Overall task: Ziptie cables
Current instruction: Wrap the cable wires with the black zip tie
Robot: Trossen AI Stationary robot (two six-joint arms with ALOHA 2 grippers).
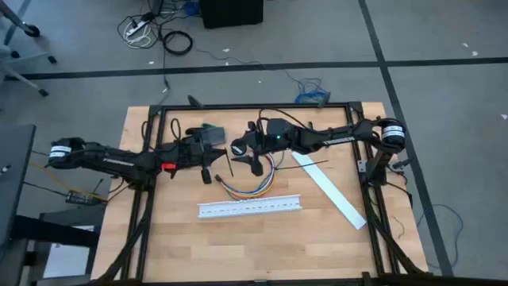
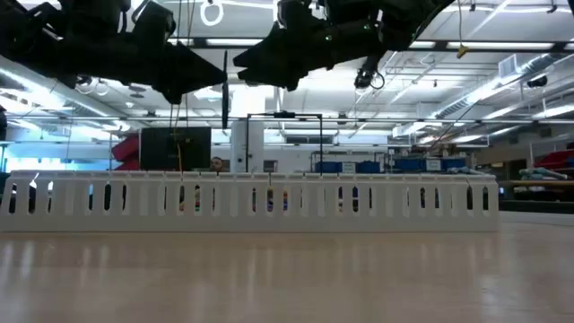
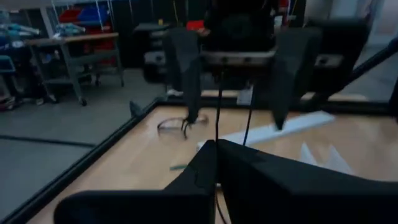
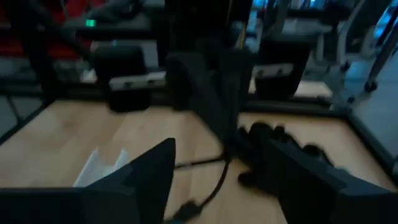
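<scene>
Black and very thin, the long straight plastic ziptie (image 1: 228,164) stands nearly upright between our two grippers, above the bunch of thin loose cables in white, red, blue and yellow (image 1: 252,184) that curls on the wooden table (image 1: 167,238). Our left gripper (image 3: 216,163) is closed on the ziptie's upper part; in the left wrist view the strap runs up out of the meeting fingertips. Our right gripper (image 1: 247,161) hangs just beside the ziptie, on the far side from the left one, directly above the cables, with its fingers (image 4: 143,168) spread apart and nothing between them.

Outward from the cables, the long white slotted plastic channel (image 1: 250,208) lies just beyond them toward the table's near edge, and a flat white strip (image 1: 329,191) lies angled near the right arm.

We judge that the strap is not yet around the cables. It is so slim that it could pivot or slide in the left pinch. If the right gripper closes off-line it may miss the strap or knock it askew, and lowering could scatter the loose wires.
</scene>
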